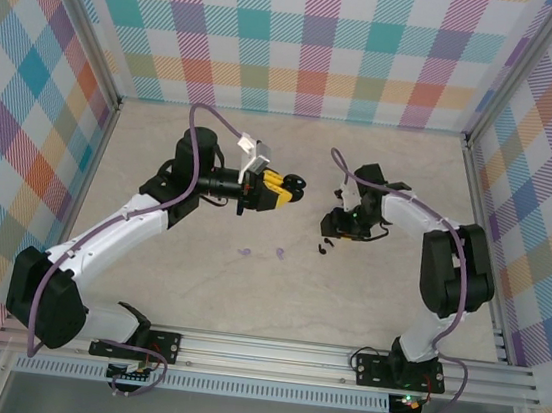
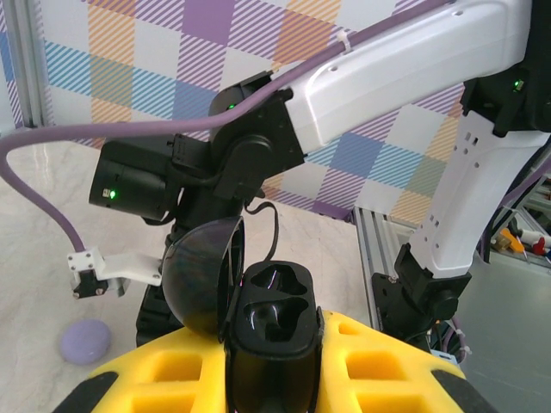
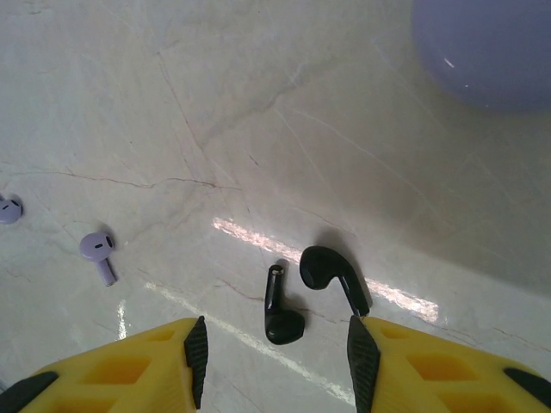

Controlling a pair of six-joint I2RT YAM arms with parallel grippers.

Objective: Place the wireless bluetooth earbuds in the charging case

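Observation:
My left gripper (image 2: 274,366) is shut on a black charging case (image 2: 274,331), held up off the table with its domed lid (image 2: 200,280) swung open to the left. Both sockets in it are empty. In the top view the case (image 1: 296,182) sticks out to the right of the left gripper (image 1: 280,189). My right gripper (image 3: 278,354) hangs open just above the table. One black earbud (image 3: 282,314) lies between its jaws, touching neither. A second black earbud (image 3: 331,271) lies beside it, its stem tip at the right pad (image 3: 362,361). Two lilac earbuds (image 3: 99,249) (image 3: 7,208) lie further left.
A round lilac case (image 3: 491,52) rests on the marble tabletop beyond the black buds, also low on the left in the left wrist view as the lilac case (image 2: 84,342). Checked walls and aluminium rails (image 1: 268,352) enclose the table. The lilac buds (image 1: 246,251) sit between the two arms.

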